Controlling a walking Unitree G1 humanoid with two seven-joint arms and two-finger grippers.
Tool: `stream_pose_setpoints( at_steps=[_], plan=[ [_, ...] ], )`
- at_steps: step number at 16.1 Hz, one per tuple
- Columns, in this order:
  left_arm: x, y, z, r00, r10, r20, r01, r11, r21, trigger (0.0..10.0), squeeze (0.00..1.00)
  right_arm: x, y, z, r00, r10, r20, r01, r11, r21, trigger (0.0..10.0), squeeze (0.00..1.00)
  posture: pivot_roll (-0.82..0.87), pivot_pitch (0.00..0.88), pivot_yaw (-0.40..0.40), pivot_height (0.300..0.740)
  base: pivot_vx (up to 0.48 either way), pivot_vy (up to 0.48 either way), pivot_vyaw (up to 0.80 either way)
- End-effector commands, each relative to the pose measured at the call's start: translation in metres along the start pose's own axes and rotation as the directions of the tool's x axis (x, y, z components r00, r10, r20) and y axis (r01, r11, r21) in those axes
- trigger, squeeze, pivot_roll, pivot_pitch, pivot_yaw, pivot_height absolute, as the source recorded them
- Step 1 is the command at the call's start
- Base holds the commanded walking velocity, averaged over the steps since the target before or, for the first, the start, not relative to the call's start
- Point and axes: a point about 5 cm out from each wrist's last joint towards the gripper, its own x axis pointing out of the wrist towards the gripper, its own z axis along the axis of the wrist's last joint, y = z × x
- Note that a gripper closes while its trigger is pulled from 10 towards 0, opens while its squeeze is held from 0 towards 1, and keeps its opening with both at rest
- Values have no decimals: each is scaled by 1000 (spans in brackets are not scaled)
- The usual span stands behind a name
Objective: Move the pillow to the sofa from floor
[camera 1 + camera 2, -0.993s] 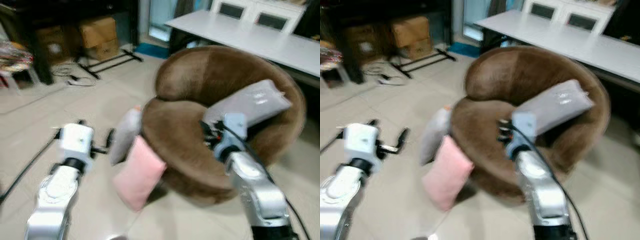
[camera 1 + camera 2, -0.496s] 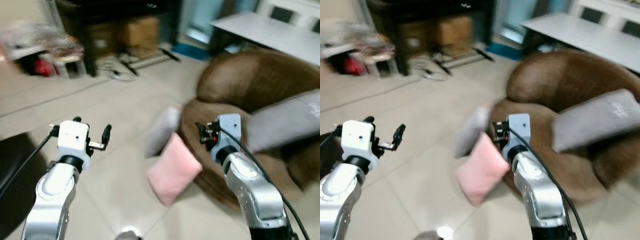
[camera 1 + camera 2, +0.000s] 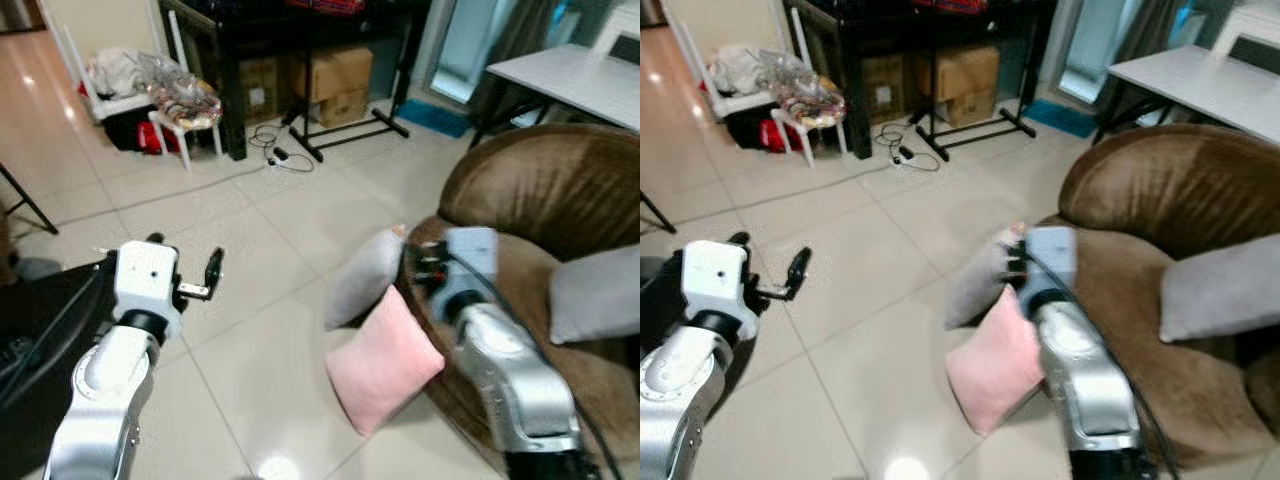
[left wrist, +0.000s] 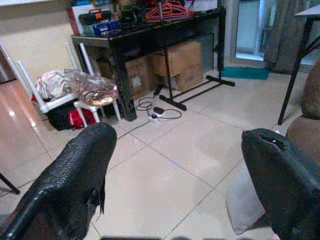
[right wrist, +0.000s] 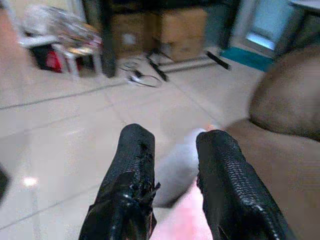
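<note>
Tiled floor (image 3: 250, 240) | left tool (image 4: 180, 165) wide open | right tool (image 5: 175, 165) narrowly parted, empty

Pale glossy floor tiles (image 3: 250, 240) run across the room and catch a bright glare of light near the bottom of the head views. At the far side stands a dark shelf unit (image 3: 300, 30) with cardboard boxes (image 3: 330, 80) under it. A black stand (image 3: 345, 130) and a tangle of cables (image 3: 280, 158) lie on the floor before them. Left of that, a white rack (image 3: 130, 95) holds bundled bags. A white table (image 3: 565, 80) stands at the right, near a teal mat (image 3: 440, 115).
</note>
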Motion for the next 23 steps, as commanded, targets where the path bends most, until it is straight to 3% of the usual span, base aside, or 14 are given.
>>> stream_pose_setpoints(
  at_steps=[1, 23],
  plan=[
    [2, 4, 2, 1000, 11, 5, -11, 1000, 16, 10000, 0, 2, 6, 5, 1000, 15, 12, -15, 1000, 4, 10000, 0, 39, 0, -68, 740, 307, 0, 0],
    [5, 0, 2, 1000, -31, 3, 31, 999, 28, 10000, 0, 3, 7, 6, 1000, 4, 26, -4, 1000, 22, 10000, 0, 32, 0, -59, 740, 311, 0, 0]
  ],
)
